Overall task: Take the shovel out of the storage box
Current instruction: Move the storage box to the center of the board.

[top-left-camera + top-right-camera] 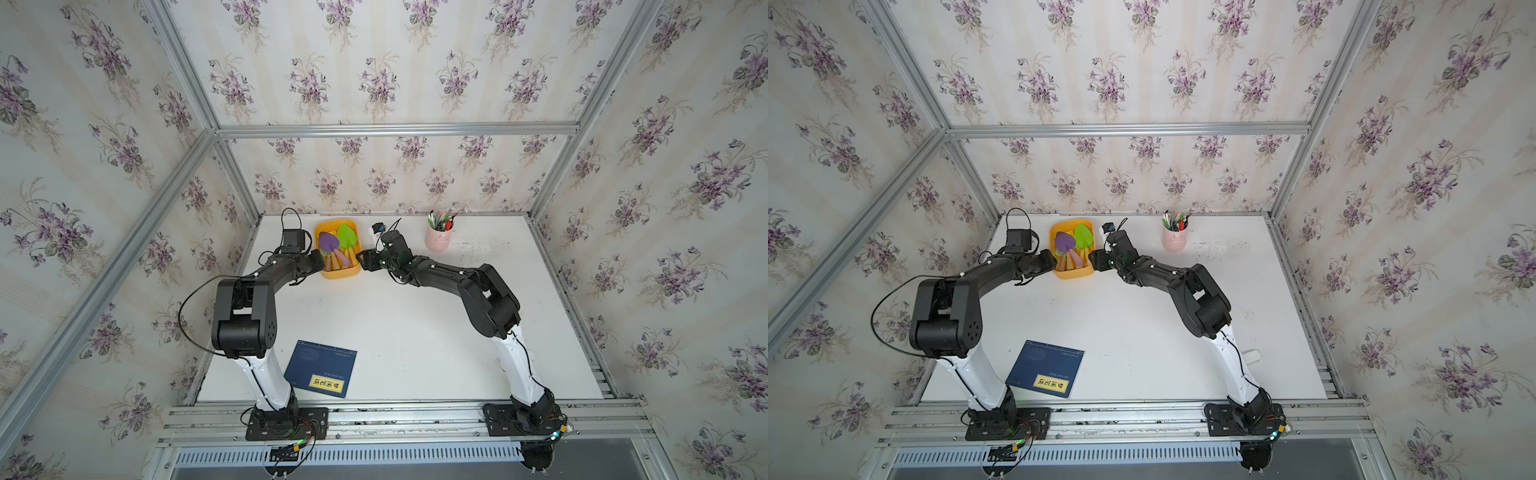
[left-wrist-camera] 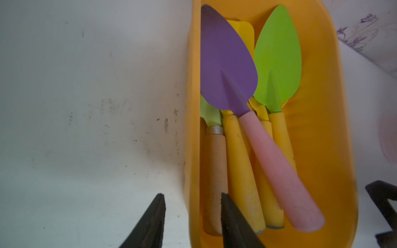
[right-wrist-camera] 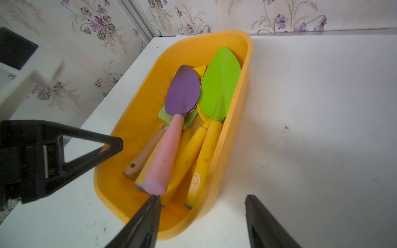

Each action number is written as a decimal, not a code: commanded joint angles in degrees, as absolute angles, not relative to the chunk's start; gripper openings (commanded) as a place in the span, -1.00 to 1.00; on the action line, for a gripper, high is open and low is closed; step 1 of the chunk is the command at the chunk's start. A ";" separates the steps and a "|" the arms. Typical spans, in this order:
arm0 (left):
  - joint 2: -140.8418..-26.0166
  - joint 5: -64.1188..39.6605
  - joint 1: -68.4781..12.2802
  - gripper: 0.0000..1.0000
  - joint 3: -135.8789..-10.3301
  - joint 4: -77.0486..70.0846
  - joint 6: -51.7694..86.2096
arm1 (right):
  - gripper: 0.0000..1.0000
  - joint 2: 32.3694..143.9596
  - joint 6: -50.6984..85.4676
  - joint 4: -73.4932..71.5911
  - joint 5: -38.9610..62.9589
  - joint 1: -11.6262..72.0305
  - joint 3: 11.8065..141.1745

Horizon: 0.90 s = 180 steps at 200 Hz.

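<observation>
From my station I saw the white table (image 1: 415,332) filling the floor of the papered cell. The left arm (image 1: 245,307) and right arm (image 1: 478,286) both reached toward the back, and their wrists came in on either side of the storage box (image 1: 338,274). A blue book (image 1: 322,368) lay flat near the front, beside the left arm's base. The storage box sat at the back of the table, left of centre and close to the rear wall. A pink pen cup (image 1: 438,239) stood well apart to its right.

Inside the box the shovels lay heaped with their blades toward the wall. A purple-bladed shovel (image 2: 227,70) with a pink handle lay on top. A green-bladed shovel (image 2: 277,53) with a yellow handle lay beside it, and more handles showed beneath.

The left gripper (image 2: 193,194) stood narrowly parted astride the box's long wall, with a gap on each side, and held nothing. The right gripper (image 3: 202,195) was parted wider astride the rim. One of its fingertips was at the pink handle's end, though I could not tell whether it touched. The other was over bare table.
</observation>
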<state>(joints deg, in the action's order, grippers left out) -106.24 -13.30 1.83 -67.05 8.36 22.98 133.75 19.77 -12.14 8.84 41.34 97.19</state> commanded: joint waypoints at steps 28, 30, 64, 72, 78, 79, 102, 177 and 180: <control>-107.50 -15.79 1.78 -0.41 -67.41 8.23 23.55 | -0.03 137.86 21.16 -7.78 10.91 41.40 103.36; -107.56 -15.81 1.76 -0.41 -67.35 8.26 23.58 | -0.05 137.85 21.22 -7.79 10.97 41.40 103.43; -107.74 -16.48 1.58 -0.56 -66.43 7.75 23.59 | -0.36 136.89 21.38 -6.59 11.60 41.57 102.83; -107.22 -16.44 1.58 -0.65 -65.83 7.53 23.55 | -0.39 136.35 21.42 -6.25 11.52 41.57 102.15; -106.73 -16.58 1.58 -0.68 -65.51 7.42 23.55 | -0.41 135.79 21.57 -6.33 11.40 41.57 101.45; -106.67 -16.60 1.58 -0.68 -65.41 7.40 23.55 | -0.41 135.66 21.64 -6.37 11.32 41.57 101.35; -104.97 -16.79 0.98 -0.70 -64.05 7.58 23.32 | -0.48 133.50 22.02 -6.50 11.65 41.75 97.89; -91.37 -19.20 -1.58 -0.78 -49.34 9.28 24.78 | -0.47 120.87 25.77 -3.66 12.27 45.17 80.78; -90.53 -19.32 -1.58 -0.78 -48.50 9.49 24.82 | -0.47 120.19 25.91 -3.49 12.20 45.48 80.00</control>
<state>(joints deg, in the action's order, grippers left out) -95.33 -15.70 -1.30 -52.99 7.05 25.06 123.90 24.58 -6.13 12.25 44.01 84.64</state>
